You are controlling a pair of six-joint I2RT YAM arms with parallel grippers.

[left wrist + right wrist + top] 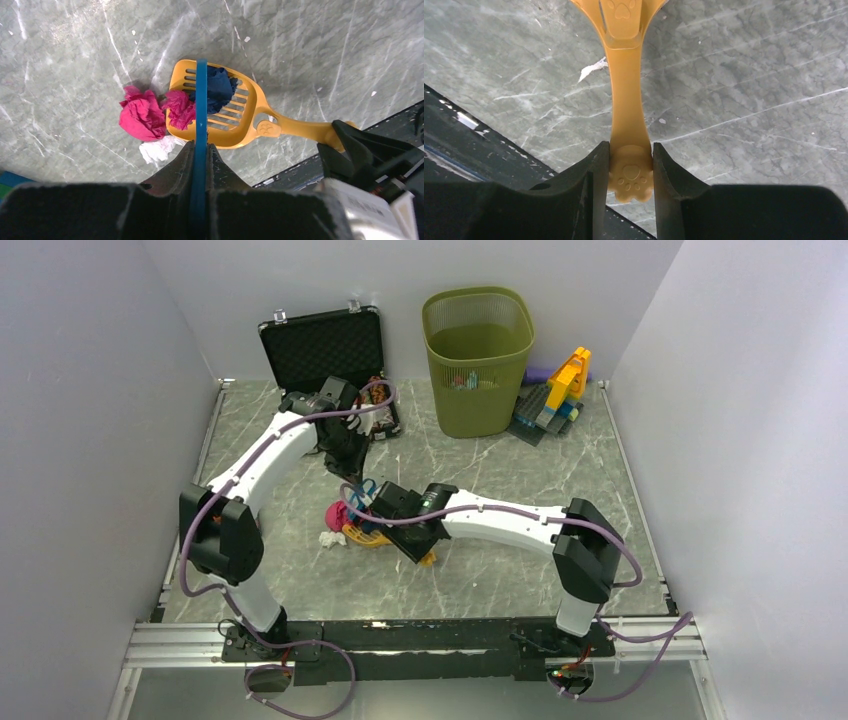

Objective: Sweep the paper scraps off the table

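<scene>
My right gripper (630, 165) is shut on the paw-print end of a yellow slotted scoop's handle (626, 100). The scoop (240, 125) lies on the table (60, 60) with a navy paper wad (217, 90) in it. A pink wad (180, 107) sits on its rim. A larger pink wad (142, 115) and a white wad (157, 149) lie just outside it. My left gripper (201, 150) is shut on a thin blue flat tool (201, 110) that stands edge-on over the scoop's mouth. In the top view the scoop (365, 537) and pink wad (338, 514) are mid-table.
An olive-green mesh bin (478, 360) stands at the back. An open black case (325, 345) is at the back left and toy bricks (555, 395) at the back right. The table's metal-railed near edge (400, 635) runs close behind the scoop handle.
</scene>
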